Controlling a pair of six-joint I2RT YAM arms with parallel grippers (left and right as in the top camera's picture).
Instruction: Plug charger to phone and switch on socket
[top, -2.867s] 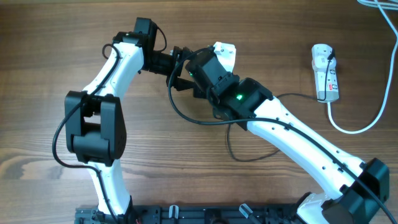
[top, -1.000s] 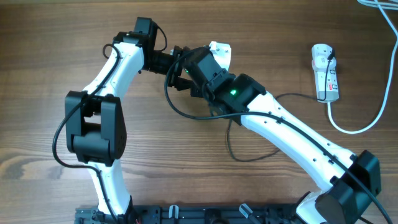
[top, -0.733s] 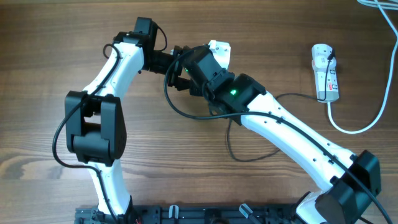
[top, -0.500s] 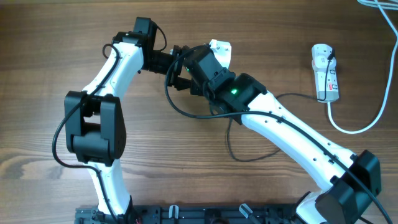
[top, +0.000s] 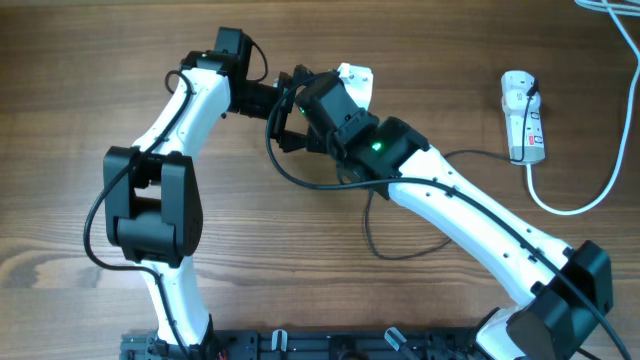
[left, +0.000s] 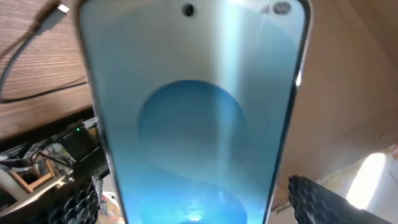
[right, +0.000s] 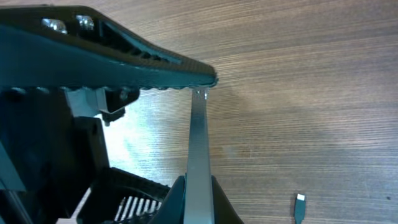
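Note:
The phone (left: 193, 118), with its cyan screen, fills the left wrist view. My left gripper (left: 199, 208) is open around it, and both fingers (left: 320, 202) stand clear of its sides. In the right wrist view the phone (right: 199, 137) shows edge-on, with my right gripper (right: 199, 183) shut on it above the table. Both grippers meet at the back centre, left (top: 288, 100) and right (top: 312, 92), and the right one's white bracket (top: 357, 79) sticks out there. The charger's connector tip (right: 300, 204) lies loose on the wood, as does its thin black cable (top: 368, 235). The socket (top: 523, 117) lies at the far right.
A thick white cord (top: 580, 205) loops from the socket toward the right edge of the wooden table (top: 90, 60). The left arm's base (top: 236, 343) stands at the front left, and the right arm (top: 480, 235) stretches diagonally from the front right.
My left jaws have opened off the phone while my right jaws have closed onto its edge. The arms have barely shifted.

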